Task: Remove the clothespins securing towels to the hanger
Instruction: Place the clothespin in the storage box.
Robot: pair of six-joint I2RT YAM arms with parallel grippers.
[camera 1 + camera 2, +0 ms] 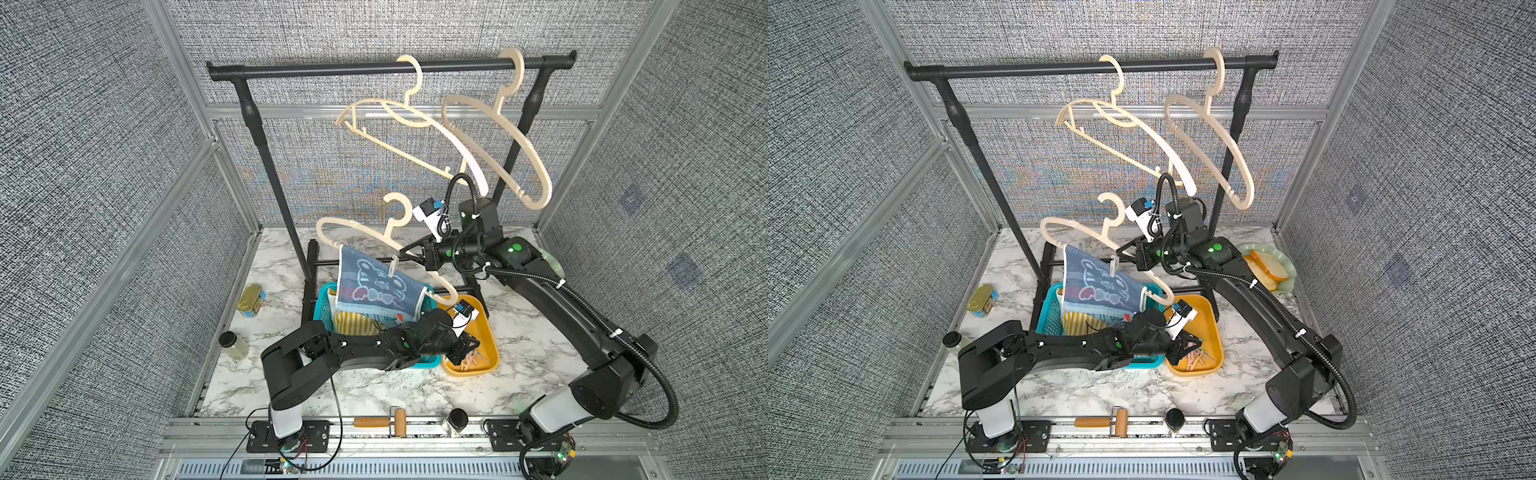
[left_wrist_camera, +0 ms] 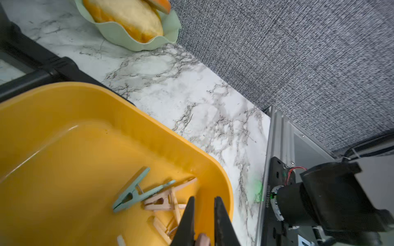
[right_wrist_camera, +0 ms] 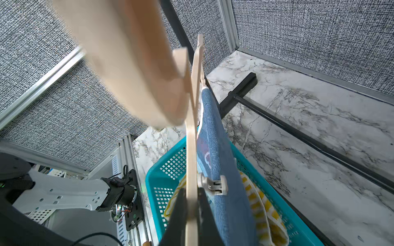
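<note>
My right gripper [image 3: 191, 190] is shut on the arm of a beige hanger [image 1: 440, 282], holding it off the rack above the teal basket [image 1: 324, 303]. A dark blue towel [image 1: 374, 286] with a pale bear drawing hangs from it, pinned by a white clothespin [image 1: 394, 266] [image 3: 213, 184] just beside the right fingers. A yellow-and-white striped towel [image 3: 262, 213] lies in the basket. My left gripper [image 2: 204, 199] hovers over the yellow tray [image 2: 149, 119], shut on a pinkish clothespin [image 2: 203, 239] deep between its jaws. Mint [image 2: 132, 191] and beige clothespins [image 2: 162, 200] lie in the tray.
Two bare hangers [image 1: 415, 133] [image 1: 498, 145] hang on the black rack [image 1: 332, 70]. A tin [image 1: 251, 301] and a jar [image 1: 232, 345] stand to the left. A green plate with bread [image 1: 1266, 266] sits at the back right. A roller [image 1: 386, 423] and a dark jar [image 1: 455, 419] lie at the front edge.
</note>
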